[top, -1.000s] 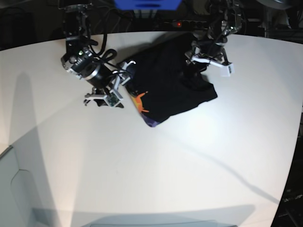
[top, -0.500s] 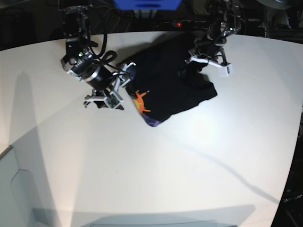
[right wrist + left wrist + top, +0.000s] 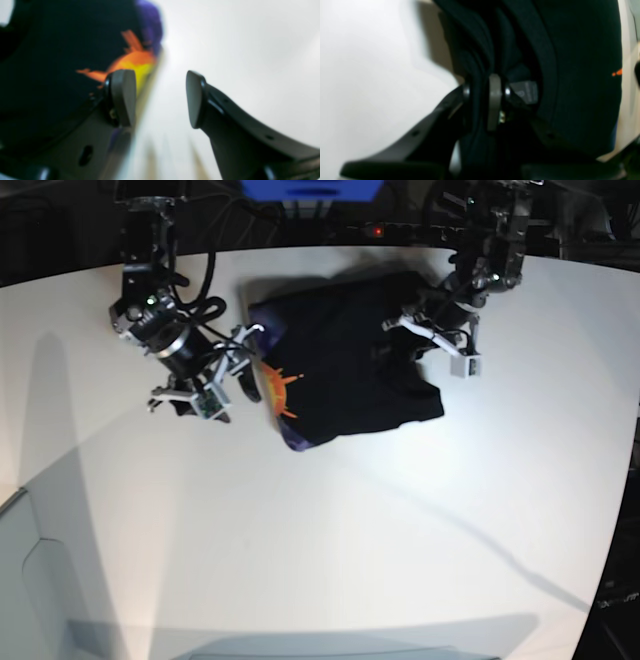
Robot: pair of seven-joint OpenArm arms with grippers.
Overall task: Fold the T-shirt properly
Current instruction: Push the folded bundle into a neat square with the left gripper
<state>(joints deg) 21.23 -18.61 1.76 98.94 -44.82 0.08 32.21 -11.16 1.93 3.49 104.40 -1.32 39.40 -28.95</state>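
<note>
- A black T-shirt (image 3: 345, 370) lies bunched in a rough folded heap toward the far side of a white worktop (image 3: 330, 540), between the two robot arms.
- An orange sun-like print (image 3: 282, 388) shows near the shirt's left edge in the base view, with a bluish-purple patch (image 3: 298, 442) at the corner nearest me.
- The left gripper (image 3: 432, 335), on the right of the base view, sits over the shirt's right side. Its wrist view shows its jaws pinched closed on a thick fold of the T-shirt (image 3: 582, 75), cloth bunched between the pads and spilling to both sides.
- In that same wrist view a small grey tag (image 3: 526, 92) shows on the cloth just beside the left gripper (image 3: 486, 92), and a fleck of orange sits at the far right edge.
- The right gripper (image 3: 228, 375), on the left of the base view, hangs at the shirt's left edge beside the print.
- The right wrist view is blurred. The right gripper (image 3: 160, 98) has its jaws spread wide, holding nothing, with bare worktop (image 3: 237, 50) showing in the gap.
- There, one fingertip (image 3: 122, 97) overlaps the shirt's edge just below the orange and yellow print (image 3: 130, 61); whether it touches the cloth I cannot tell. The other stands over bare worktop.
</note>
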